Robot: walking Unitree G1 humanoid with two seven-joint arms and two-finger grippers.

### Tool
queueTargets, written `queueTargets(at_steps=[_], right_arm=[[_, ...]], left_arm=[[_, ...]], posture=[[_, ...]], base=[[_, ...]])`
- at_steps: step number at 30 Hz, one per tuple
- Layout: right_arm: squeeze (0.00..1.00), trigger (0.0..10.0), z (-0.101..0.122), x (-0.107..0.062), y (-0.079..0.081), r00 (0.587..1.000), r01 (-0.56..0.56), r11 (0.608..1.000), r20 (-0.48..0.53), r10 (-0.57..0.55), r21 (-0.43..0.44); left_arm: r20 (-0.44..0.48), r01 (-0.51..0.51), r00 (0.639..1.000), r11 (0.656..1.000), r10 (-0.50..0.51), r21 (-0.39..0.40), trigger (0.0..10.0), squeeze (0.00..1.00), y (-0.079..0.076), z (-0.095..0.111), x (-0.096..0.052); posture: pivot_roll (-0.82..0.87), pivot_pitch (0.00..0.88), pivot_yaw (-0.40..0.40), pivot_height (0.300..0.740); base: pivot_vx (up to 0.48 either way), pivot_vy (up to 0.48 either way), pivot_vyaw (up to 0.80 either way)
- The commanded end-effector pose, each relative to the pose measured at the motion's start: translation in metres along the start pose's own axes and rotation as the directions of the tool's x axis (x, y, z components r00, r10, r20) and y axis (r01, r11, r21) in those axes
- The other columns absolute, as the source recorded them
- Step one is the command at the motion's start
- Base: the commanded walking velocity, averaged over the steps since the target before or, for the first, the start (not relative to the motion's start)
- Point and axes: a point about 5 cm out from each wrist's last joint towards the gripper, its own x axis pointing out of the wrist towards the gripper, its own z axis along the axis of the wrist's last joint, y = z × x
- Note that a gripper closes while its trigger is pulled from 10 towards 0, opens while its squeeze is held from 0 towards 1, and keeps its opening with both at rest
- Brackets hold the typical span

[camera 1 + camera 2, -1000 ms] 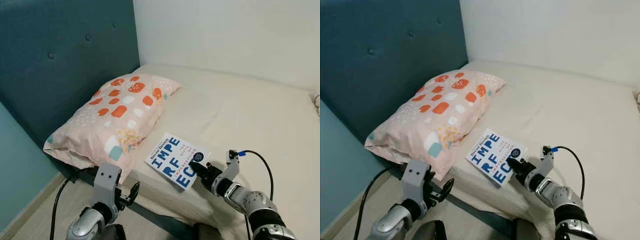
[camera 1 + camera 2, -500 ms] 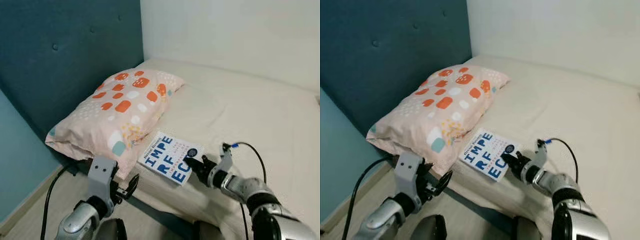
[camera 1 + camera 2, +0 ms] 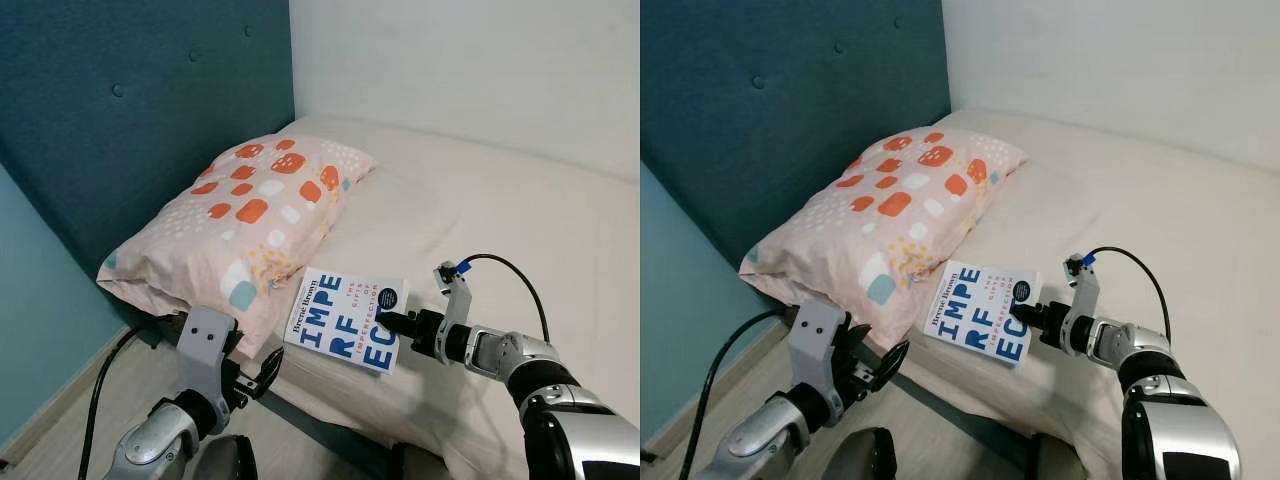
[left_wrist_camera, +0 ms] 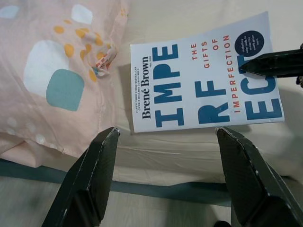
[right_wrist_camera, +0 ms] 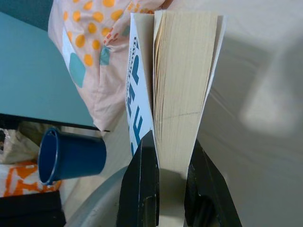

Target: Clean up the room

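Right gripper [image 3: 392,322] fingers clamp the book [image 3: 345,319] — on the bed [image 3: 480,220].

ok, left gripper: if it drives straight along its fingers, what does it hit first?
Probably the book: the left gripper, open, points at its cover, lying on the bed beside the pillow. The right gripper already clamps the book's right edge. Depth is unclear.

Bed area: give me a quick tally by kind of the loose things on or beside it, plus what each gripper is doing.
Pillows: 1, the patterned pillow at the headboard.
Books: 1, the book, its edge pinched by the right gripper.
Bins: 1, a blue bin down beside the bed.
Total: 3.
The left gripper hangs open by the mattress edge, holding nothing.
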Motion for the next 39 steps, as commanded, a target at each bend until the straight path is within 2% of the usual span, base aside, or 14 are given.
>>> queueTargets(at_steps=[1,5,10,17,20,22,23,25,36,38,39], right_arm=[[0.0,10.0,0.003,-0.005,-0.006,0.999,0.048,0.999,0.021,-0.048,-0.02],[0.0,10.0,0.004,-0.003,-0.006,0.996,0.055,0.998,0.064,-0.055,0.003],[0.0,10.0,-0.004,0.001,-0.01,0.986,0.117,0.992,0.115,-0.122,0.048],[0.0,10.0,-0.015,0.005,-0.009,0.994,0.084,0.995,0.072,-0.088,0.053],[0.0,10.0,-0.013,0.004,-0.008,0.995,0.072,0.996,0.066,-0.075,0.049],[0.0,10.0,-0.011,0.003,-0.008,0.995,0.067,0.997,0.065,-0.07,0.043],[0.0,10.0,-0.011,0.003,-0.008,0.995,0.067,0.997,0.065,-0.07,0.043],[0.0,10.0,-0.01,0.002,-0.008,0.995,0.072,0.997,0.068,-0.074,0.038],[0.0,10.0,-0.009,0.0,-0.011,0.993,0.093,0.995,0.075,-0.095,0.037],[0.0,10.0,-0.009,0.0,-0.011,0.993,0.092,0.995,0.072,-0.095,0.038],[0.0,10.0,-0.01,0.0,-0.011,0.992,0.095,0.995,0.073,-0.098,0.043]], left_arm=[[-0.036,0.006,0.999,1.0,-0.006,0.002,10.0,0.0,-0.001,-0.005,-0.003],[-0.038,0.003,0.999,1.0,-0.003,0.0,10.0,0.0,0.0,-0.004,-0.004],[-0.043,-0.002,0.999,1.0,0.002,-0.007,10.0,0.0,0.002,-0.003,-0.003],[-0.042,0.017,0.999,1.0,-0.017,-0.004,10.0,0.0,0.001,-0.002,-0.002],[-0.017,0.051,0.999,0.999,-0.051,-0.02,10.0,0.0,-0.004,0.002,-0.001],[0.021,0.138,0.99,0.988,-0.137,-0.063,10.0,0.0,-0.015,0.008,-0.002],[0.021,0.138,0.99,0.988,-0.137,-0.063,10.0,0.0,-0.015,0.008,-0.002],[0.043,0.199,0.98,0.976,-0.196,-0.085,10.0,0.0,-0.024,0.012,-0.003],[0.085,0.289,0.955,0.956,-0.284,-0.056,10.0,0.0,-0.038,0.021,-0.004],[0.103,0.324,0.943,0.944,-0.316,-0.064,10.0,0.0,-0.041,0.025,-0.004],[0.101,0.381,0.922,0.923,-0.375,-0.051,10.0,0.0,-0.049,0.026,-0.006]], posture=[[0.14,0.273,0.0,0.577],[0.14,0.273,0.004,0.577],[0.15,0.273,0.014,0.577],[0.15,0.274,0.021,0.577],[0.15,0.274,0.021,0.577],[0.15,0.274,0.019,0.577],[0.15,0.274,0.019,0.577],[0.15,0.273,0.017,0.577],[0.15,0.271,0.015,0.577],[0.15,0.271,0.014,0.577],[0.15,0.27,0.011,0.577]], base=[[0.0,0.0,0.0],[0.0,0.0,0.0],[0.0,0.0,0.0],[0.0,0.0,0.0],[0.0,0.0,0.0],[0.0,0.0,0.0],[0.0,0.0,0.0],[0.0,0.0,0.0],[0.0,0.0,0.0],[0.0,0.0,0.0],[0.0,0.0,0.0]])
